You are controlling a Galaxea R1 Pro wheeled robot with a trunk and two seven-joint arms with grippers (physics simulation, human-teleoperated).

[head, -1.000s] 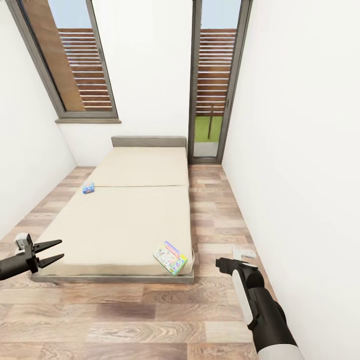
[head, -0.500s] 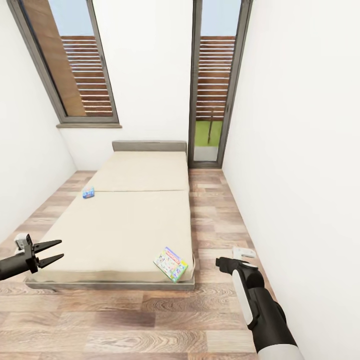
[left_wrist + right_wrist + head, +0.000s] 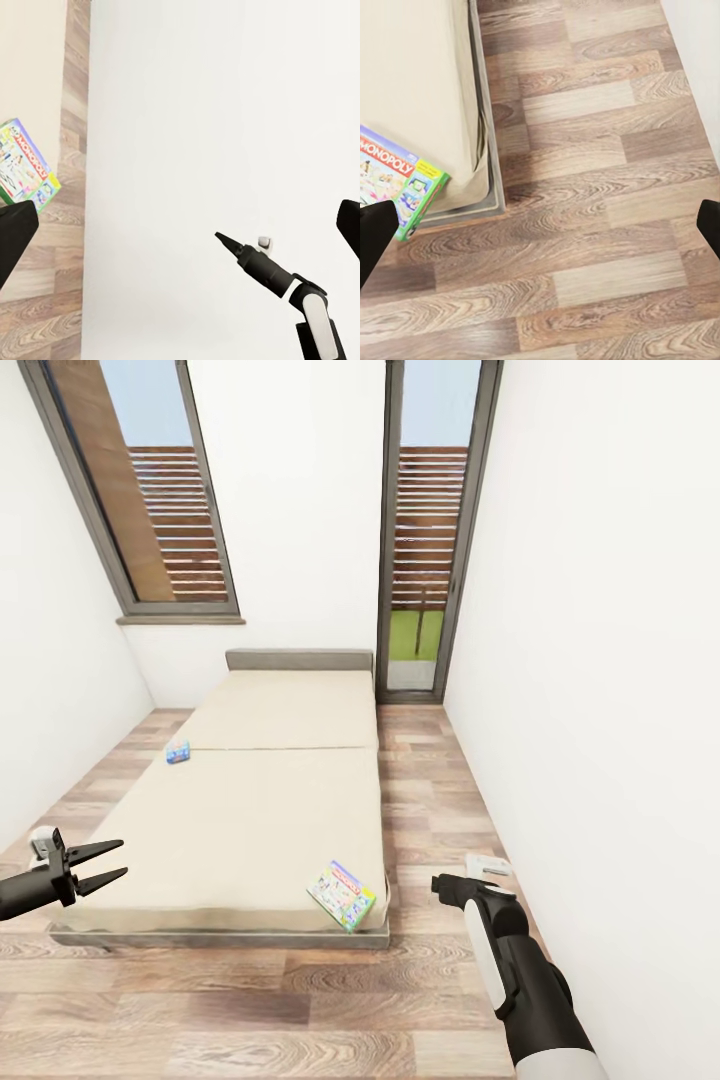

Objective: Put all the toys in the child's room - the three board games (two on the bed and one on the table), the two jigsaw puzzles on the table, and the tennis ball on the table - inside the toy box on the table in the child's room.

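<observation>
The bed [image 3: 250, 810] with its beige mattress lies ahead of me in the child's room. Two board games rest on it: a small blue one [image 3: 177, 752] near the left edge, and a green-and-white Monopoly box [image 3: 342, 895] [image 3: 25, 166] [image 3: 397, 184] at the near right corner, overhanging slightly. My left gripper [image 3: 103, 865] [image 3: 180, 225] hovers open beside the bed's near left corner. My right gripper [image 3: 440, 882] [image 3: 540, 232] is open above the floor, right of the Monopoly box. The table, toy box, jigsaw puzzles and tennis ball are out of view.
A strip of wood-plank floor [image 3: 430, 800] runs between the bed and the white right wall [image 3: 600, 660]. A window [image 3: 150, 490] and a glass door [image 3: 425, 540] stand behind the headboard. A small white piece seen near the right wall is part of my right arm.
The whole picture has slid downward a little, so the camera moved. Both grippers keep their places in the view, open and empty. The two games have not moved on the bed.
</observation>
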